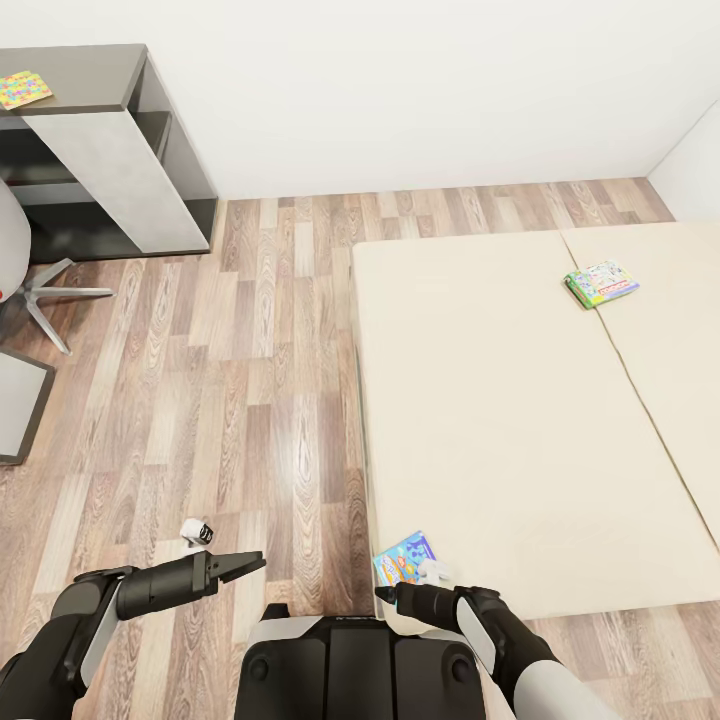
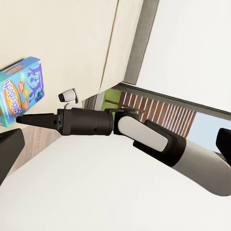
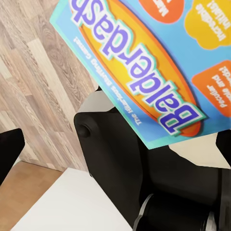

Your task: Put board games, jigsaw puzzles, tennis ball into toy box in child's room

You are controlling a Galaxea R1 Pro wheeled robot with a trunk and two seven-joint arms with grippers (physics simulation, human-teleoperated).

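Board games: two, blue one (image 1: pixel 406 558) near right jaws, green-edged one (image 1: pixel 601 283) on bed (image 1: pixel 500 420), jaw states unclear.

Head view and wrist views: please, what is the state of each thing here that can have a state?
Left end effector: open, empty, over the floor.
Right end effector: open, empty, at the near corner of the bed.
Light blue board game: lying on that bed corner, not gripped.
Green-edged board game: lying flat on the bed, untouched.
Jigsaw puzzle: lying flat on the dark desk.
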